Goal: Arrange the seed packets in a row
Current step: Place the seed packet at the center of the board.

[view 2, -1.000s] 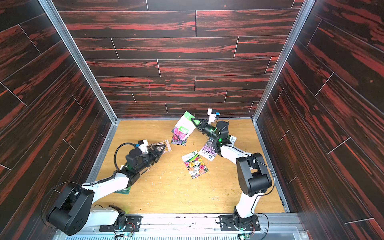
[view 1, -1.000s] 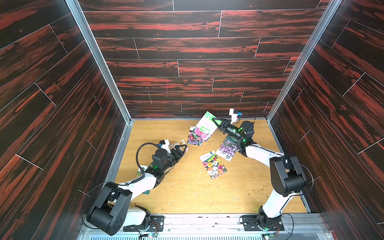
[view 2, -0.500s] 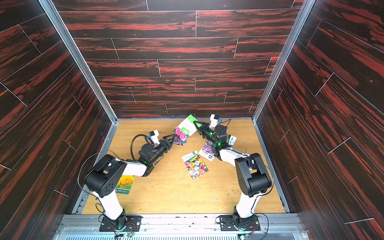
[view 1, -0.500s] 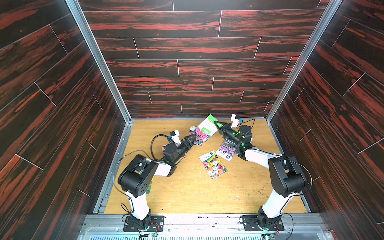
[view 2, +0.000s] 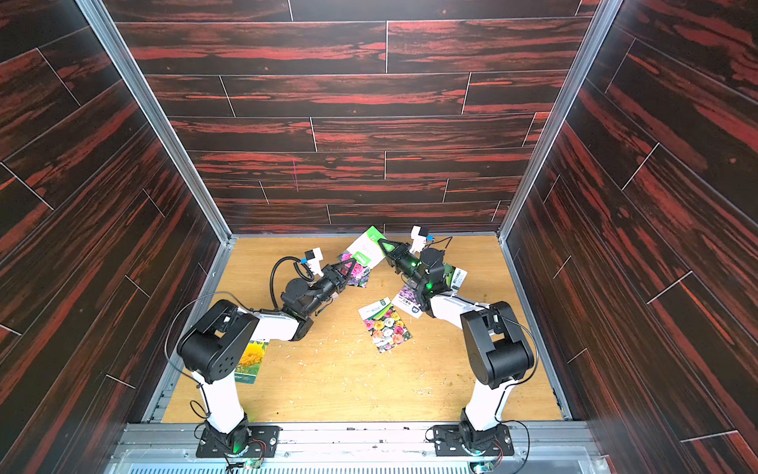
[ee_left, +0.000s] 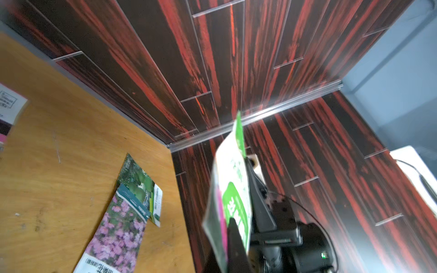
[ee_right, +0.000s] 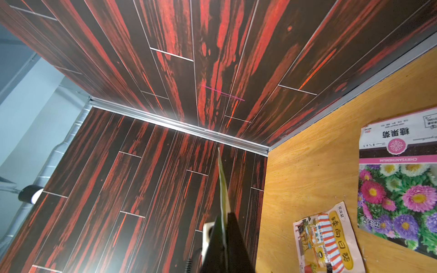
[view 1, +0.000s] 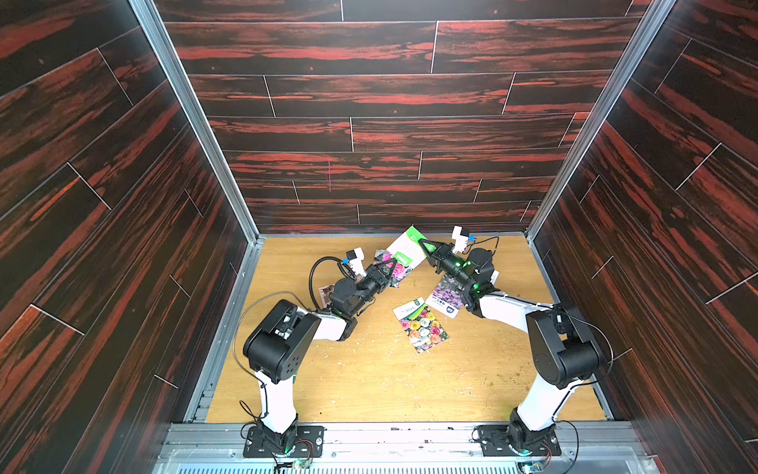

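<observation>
Nearest the front edge of the tabletop [view 1: 369, 390], the sunflower packet [view 2: 251, 361] lies flat beside the base of the left arm [view 1: 328, 324]. That arm's shoulder partly hides it in a top view.

Further in, the rose packet [view 1: 421, 330] lies face up and skewed near the centre, apart from both arms. Just beside its far corner sits the purple-flower packet [view 1: 444, 297], partly under the right arm [view 1: 504, 312]. The left wrist view shows one end of it overlapping the leafy green packet [ee_left: 139, 183], which lies toward the right side.

On the left side, at about the same depth, the cartoon-shop packet [view 1: 326, 293] peeks out from behind the left arm's wrist. Beyond it the chrysanthemum packet [ee_right: 397, 184] lies flat on the wood. The left gripper [view 1: 392, 266] hangs over part of it in both top views.

Farthest back, close to the rear wall [view 1: 369, 205], the white-and-green packet [view 1: 406, 246] hangs in the air, tilted, between the two arms. The left gripper has its jaws pinched tight on the packet's lower end. The right gripper [view 1: 423, 245] has its jaws clamped on the upper end, and the right wrist view shows the packet edge-on between them.

The six packets lying on the tabletop sit at mixed angles, scattered rather than lined up.
</observation>
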Tool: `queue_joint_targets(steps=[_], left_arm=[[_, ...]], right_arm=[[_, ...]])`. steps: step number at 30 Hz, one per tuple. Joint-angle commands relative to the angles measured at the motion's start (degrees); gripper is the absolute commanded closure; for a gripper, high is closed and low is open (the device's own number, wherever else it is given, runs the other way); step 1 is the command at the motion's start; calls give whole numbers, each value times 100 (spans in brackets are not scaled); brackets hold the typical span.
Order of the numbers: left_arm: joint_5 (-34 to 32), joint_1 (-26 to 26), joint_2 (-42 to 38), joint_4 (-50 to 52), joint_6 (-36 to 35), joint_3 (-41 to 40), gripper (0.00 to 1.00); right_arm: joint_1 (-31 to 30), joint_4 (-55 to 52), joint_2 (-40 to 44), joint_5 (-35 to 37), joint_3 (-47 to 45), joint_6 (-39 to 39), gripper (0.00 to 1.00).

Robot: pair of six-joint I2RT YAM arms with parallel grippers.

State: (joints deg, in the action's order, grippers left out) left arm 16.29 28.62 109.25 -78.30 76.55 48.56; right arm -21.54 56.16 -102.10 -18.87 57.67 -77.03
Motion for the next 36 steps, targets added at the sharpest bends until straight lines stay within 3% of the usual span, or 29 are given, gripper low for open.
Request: queue_joint_targets(steps=[1,3,5,9,13,17,21,27,32,36], left_arm=[[92,20,43,-238,100,126,100],[130,7,16,-241,109,128,100],[519,-117,-83,-203,188,122,100],[2189,-699,-445,830,426,221,100],[3755,-885,-780,1809,98,295,100],[4802,-854,-1177,4533,-1344,629,100],[5288,-747,-1386,6344,-2518,994,100],[5614,-627,-1600,7319,-2853,1287,100],[5748,-603,-1683,9324,-4339,1838,100],[5898,-586,-1633,9541,-4528,1963,100]], right_arm=[[-62,98,-95,-359,20,52,100],[-55,-135,-94,-692,115,231,100],[-32,-487,-67,-1226,209,509,82],[281,-1817,389,-2219,35,1614,54],[887,-4563,864,-2940,407,3326,49],[1321,-5971,1326,-3412,433,4364,46],[1533,-6044,1605,-3662,204,4294,45],[1538,-6052,1641,-4101,80,4201,43],[1499,-5525,1385,-4557,-62,3799,42],[1226,-5368,1208,-4893,-23,3748,41]])
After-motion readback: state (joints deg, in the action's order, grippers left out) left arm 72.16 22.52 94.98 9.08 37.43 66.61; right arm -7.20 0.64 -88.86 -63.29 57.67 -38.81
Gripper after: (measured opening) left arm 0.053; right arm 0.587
